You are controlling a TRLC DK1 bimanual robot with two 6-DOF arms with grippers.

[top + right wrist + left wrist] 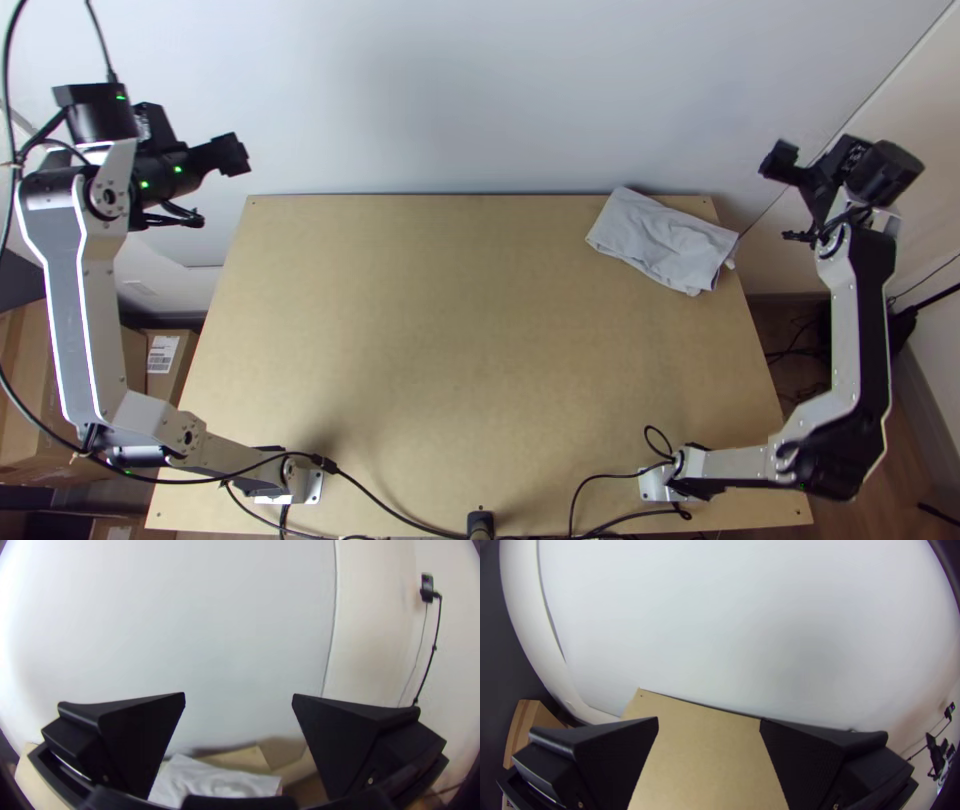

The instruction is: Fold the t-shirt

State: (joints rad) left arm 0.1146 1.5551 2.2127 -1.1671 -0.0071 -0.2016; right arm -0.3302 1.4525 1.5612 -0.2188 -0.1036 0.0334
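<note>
The light grey-white t-shirt (665,240) lies as a folded, slightly wrinkled bundle at the table's far right corner, a little of it at the right edge. My left gripper (235,155) is raised beyond the table's far left corner, well away from the cloth; in the left wrist view that gripper (709,722) stands open and holds nothing. My right gripper (778,162) is up past the far right corner, to the right of the cloth. In the right wrist view the same gripper (239,697) is open, with the t-shirt (210,782) lower down beyond it.
The wooden table (450,330) has a pale wall (450,90) along its far edge. Black cables (390,510) run along the near edge between the arm bases. Cardboard boxes (165,362) stand off the left side.
</note>
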